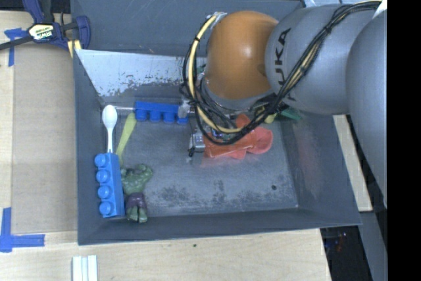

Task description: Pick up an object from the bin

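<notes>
Red-orange and lumpy, a flat thing (253, 143) lies mid-bin (85, 141), just beside the gripper (196, 141) toward the camera view's right, with its long axis running left to right. The arm comes in from the right, its wrist bent steeply down. Whether the gripper is apart or together cannot be told.

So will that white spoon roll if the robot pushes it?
Probably not: the spoon lies flat, so it would likely slide. It looks thin, so probably light. Its handle ends by the left blue brick, which may block it.
</notes>
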